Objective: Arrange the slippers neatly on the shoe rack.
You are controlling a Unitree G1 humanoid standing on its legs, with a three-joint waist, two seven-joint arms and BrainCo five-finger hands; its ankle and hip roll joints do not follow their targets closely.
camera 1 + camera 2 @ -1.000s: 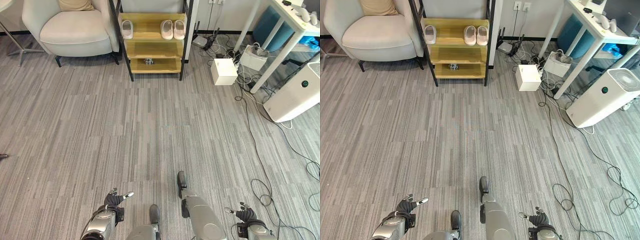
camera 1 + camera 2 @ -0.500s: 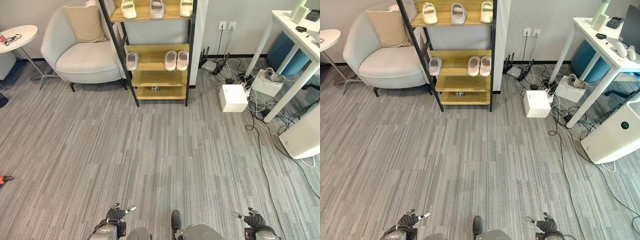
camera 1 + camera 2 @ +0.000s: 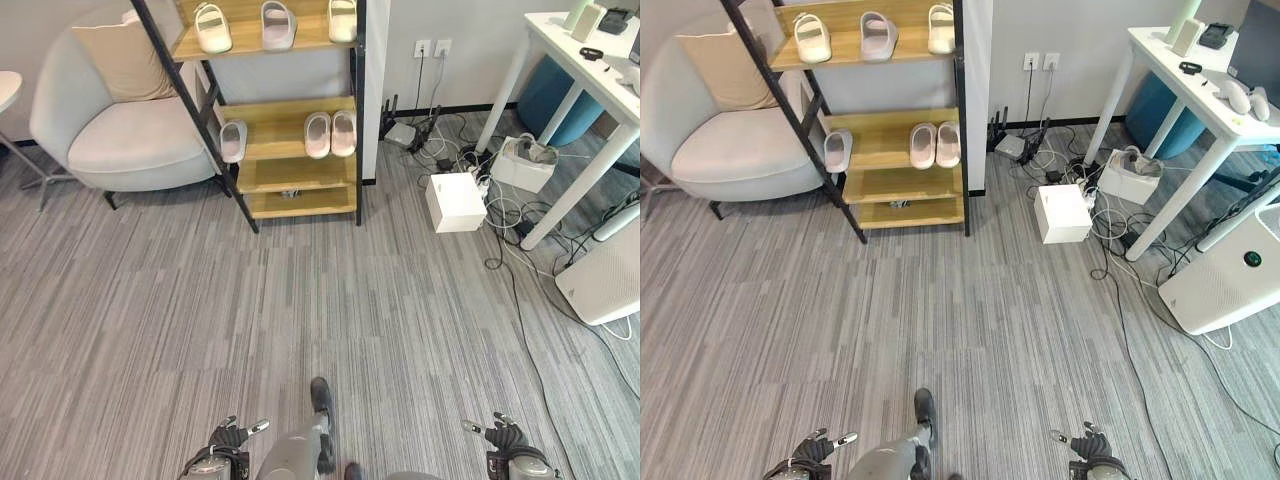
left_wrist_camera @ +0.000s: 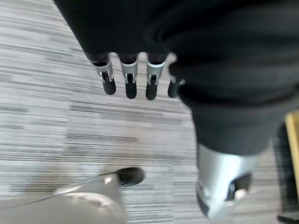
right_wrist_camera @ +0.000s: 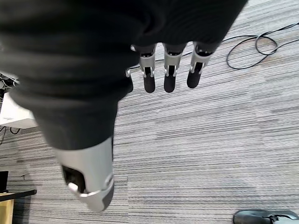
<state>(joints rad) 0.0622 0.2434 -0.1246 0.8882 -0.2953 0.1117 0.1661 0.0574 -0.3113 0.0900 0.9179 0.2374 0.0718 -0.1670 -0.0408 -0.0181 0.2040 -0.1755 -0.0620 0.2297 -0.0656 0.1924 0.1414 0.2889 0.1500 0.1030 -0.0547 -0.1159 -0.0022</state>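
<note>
Slippers (image 3: pixel 330 133) paired on your shoe rack (image 3: pixel 290 110) middle shelf, single slipper (image 3: pixel 232 140) at its left edge, three more on top shelf, your left hand (image 4: pixel 135 77) and right hand (image 5: pixel 170 70) low over carpet, fingers straight, holding nothing, armchair (image 3: pixel 120 140) beside rack

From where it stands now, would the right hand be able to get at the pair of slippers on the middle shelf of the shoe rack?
Probably not yet. The right hand hangs open low by the robot's side, and a wide stretch of carpet separates it from the pair of slippers on the shoe rack. Nothing blocks the path.
</note>
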